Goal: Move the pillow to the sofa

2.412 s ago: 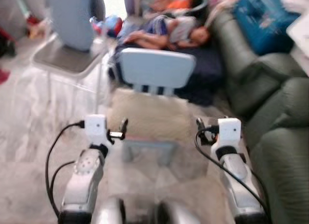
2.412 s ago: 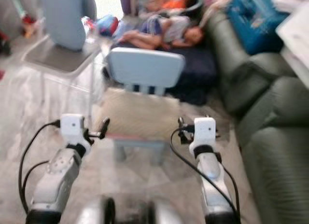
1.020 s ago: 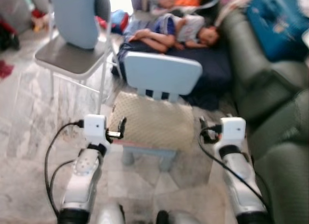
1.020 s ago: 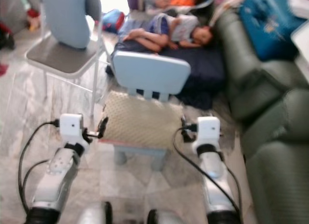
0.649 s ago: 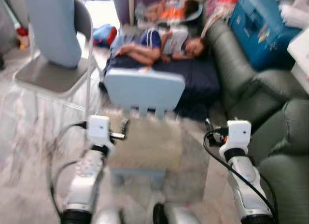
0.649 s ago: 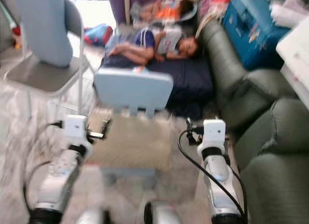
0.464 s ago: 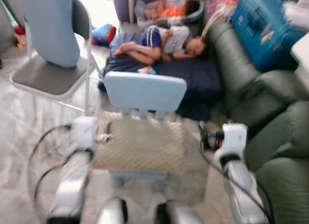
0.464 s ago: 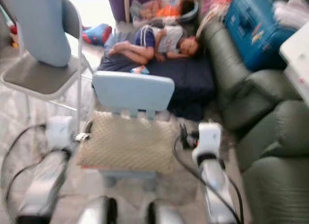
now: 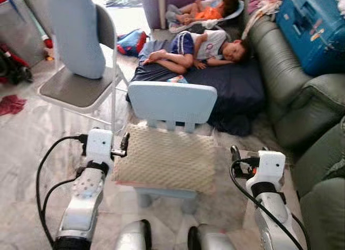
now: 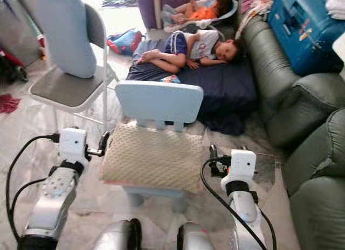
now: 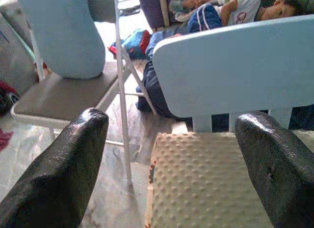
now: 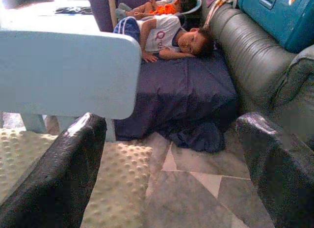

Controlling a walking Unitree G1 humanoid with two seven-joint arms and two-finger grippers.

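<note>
A beige, bumpy pillow (image 9: pixel 167 159) lies flat on the seat of a small light-blue child's chair (image 9: pixel 172 102) right in front of me. My left gripper (image 9: pixel 125 144) is open at the pillow's left edge; in the left wrist view its fingers (image 11: pixel 64 174) stand wide apart, with the pillow (image 11: pixel 206 184) between and beyond them. My right gripper (image 9: pixel 235 154) is open just off the pillow's right edge, and its wrist view shows the pillow's corner (image 12: pixel 117 184). The green sofa (image 9: pixel 315 115) runs along the right side.
A person (image 9: pixel 199 45) lies on a dark blue mattress (image 9: pixel 237 88) on the floor behind the chair, with another person (image 9: pixel 207 10) farther back. A folding chair (image 9: pixel 81 91) carrying a light-blue cushion stands at the left. A blue case (image 9: pixel 315 23) rests on the sofa.
The whole view shifted and sharpened as I moved. The chair and pillow now sit between my two arms, and both grippers have stayed open at the pillow's sides.
</note>
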